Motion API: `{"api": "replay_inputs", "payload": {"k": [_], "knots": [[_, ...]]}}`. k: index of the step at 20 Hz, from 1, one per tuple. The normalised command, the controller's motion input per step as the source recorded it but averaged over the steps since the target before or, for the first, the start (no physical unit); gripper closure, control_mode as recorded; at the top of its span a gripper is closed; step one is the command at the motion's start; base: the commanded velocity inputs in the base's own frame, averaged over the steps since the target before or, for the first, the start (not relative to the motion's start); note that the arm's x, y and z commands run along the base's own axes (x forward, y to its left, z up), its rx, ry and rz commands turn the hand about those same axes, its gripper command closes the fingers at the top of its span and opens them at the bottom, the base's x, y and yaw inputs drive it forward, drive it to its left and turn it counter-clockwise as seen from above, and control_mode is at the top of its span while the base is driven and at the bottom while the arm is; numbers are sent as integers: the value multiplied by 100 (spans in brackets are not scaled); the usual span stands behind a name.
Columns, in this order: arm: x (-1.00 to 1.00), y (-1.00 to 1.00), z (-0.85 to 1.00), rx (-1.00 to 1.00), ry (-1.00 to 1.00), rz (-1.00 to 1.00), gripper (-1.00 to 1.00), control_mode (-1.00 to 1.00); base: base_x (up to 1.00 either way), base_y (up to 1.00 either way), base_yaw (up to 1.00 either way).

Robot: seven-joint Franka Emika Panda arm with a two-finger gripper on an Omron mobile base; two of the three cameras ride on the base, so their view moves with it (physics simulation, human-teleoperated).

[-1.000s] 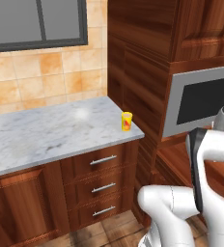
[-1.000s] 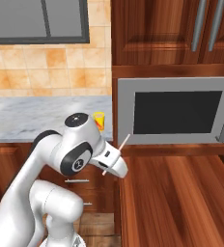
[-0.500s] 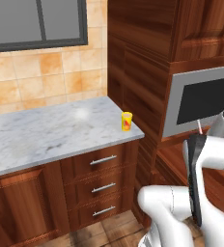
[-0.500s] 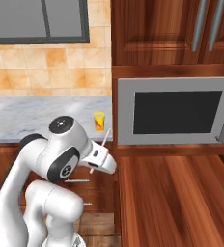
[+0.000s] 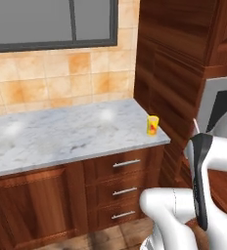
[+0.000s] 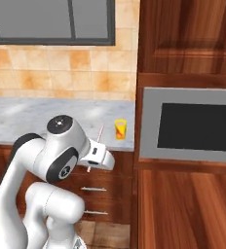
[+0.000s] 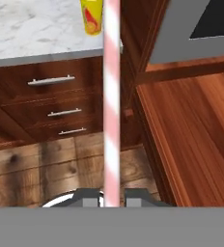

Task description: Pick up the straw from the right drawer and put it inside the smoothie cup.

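The straw [image 7: 112, 96] is clamped between the closed fingers of the gripper [image 7: 112, 195] and is held off the marble counter [image 5: 61, 132], in front of its front edge. The smoothie cup [image 5: 152, 125] is seen upright on that counter, near its right front corner, well apart from the straw.

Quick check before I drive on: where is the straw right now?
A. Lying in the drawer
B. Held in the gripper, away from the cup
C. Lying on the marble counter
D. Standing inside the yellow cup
B. The hand view shows the straw rising from between the shut gripper fingers, and the right base view shows it short of the smoothie cup, which stands on the counter near its right end.
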Motion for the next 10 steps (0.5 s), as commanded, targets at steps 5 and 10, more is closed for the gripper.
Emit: {"api": "replay_inputs", "payload": {"k": [5,10], "knots": [[0,0,0,0,0,0,100,100,75,22,0],[0,0,0,0,0,0,100,100,67,34,0]]}}
